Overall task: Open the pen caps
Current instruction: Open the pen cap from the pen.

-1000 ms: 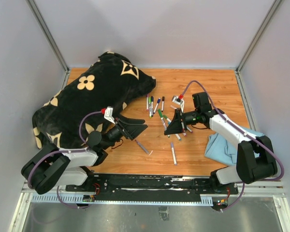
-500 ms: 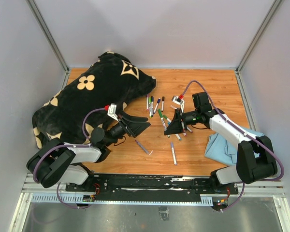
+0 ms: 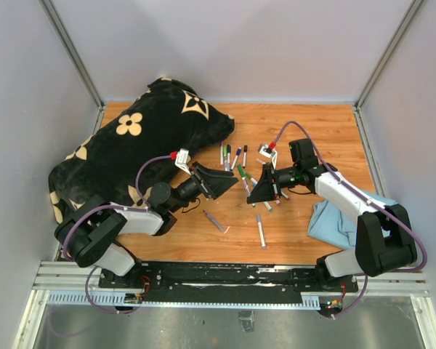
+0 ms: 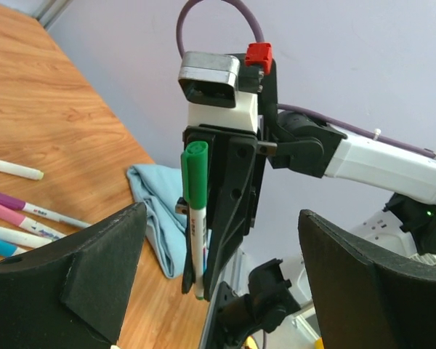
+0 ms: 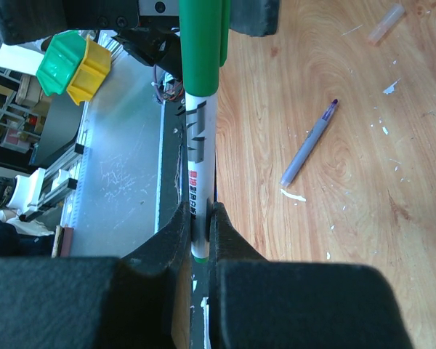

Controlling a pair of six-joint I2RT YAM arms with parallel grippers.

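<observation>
My right gripper point(image 3: 259, 194) is shut on the white barrel of a marker point(image 5: 200, 163) and holds it above the table. The marker's green cap point(image 5: 202, 43) points up towards the right wrist camera. In the left wrist view the same green cap point(image 4: 197, 158) stands upright in the right gripper, between my left fingers point(image 4: 94, 269). My left gripper point(image 3: 228, 186) is wide open and empty, a short way left of the held marker, facing it. Several more capped markers point(image 3: 232, 158) lie on the wooden table point(image 3: 312, 131) behind the grippers.
A big black cushion with cream flowers point(image 3: 131, 145) fills the left back of the table. A light blue cloth point(image 3: 334, 222) lies at the right front. A grey-purple pen point(image 3: 214, 220) and a white marker point(image 3: 260, 233) lie near the front.
My left gripper has moved right and forward, closing in on the right gripper and its marker. The right arm and the held marker have not moved.
</observation>
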